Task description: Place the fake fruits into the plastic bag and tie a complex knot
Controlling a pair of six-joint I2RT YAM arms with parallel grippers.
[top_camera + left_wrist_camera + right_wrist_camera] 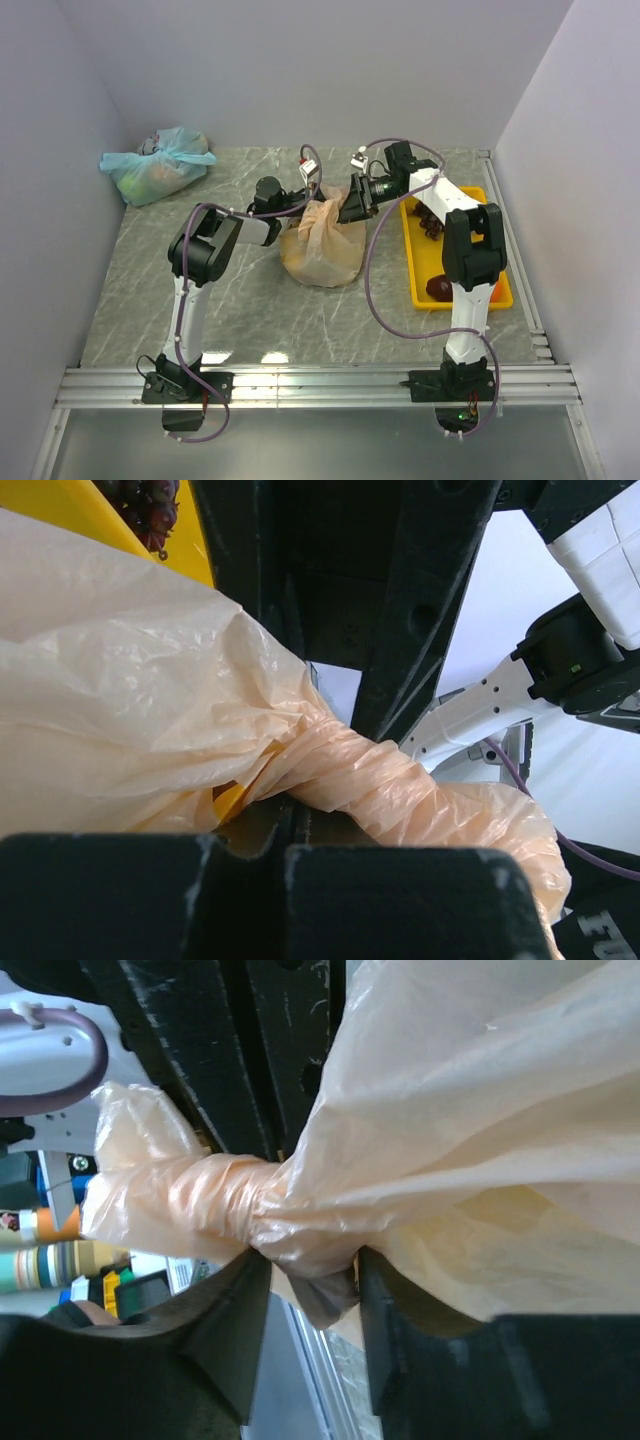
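Note:
The peach plastic bag (322, 250) stands bulging at the table's middle, and what it holds is hidden. Its top is bunched into a twisted rope (390, 780) that ends in a tight knot-like bunch (290, 1225). My left gripper (298, 200) reaches in from the left. Its jaws (290, 825) are shut, with the thin plastic caught at the tips. My right gripper (350, 205) comes from the right, and its fingers (312, 1270) press on both sides of the bunch. Purple grapes (432, 222) and a dark maroon fruit (440, 288) lie in the tray.
A yellow tray (455, 250) lies along the right side, beside the right arm. A tied pale blue-green bag (158, 165) sits at the back left corner. A metal rail (320, 385) runs along the near edge by both arm bases.

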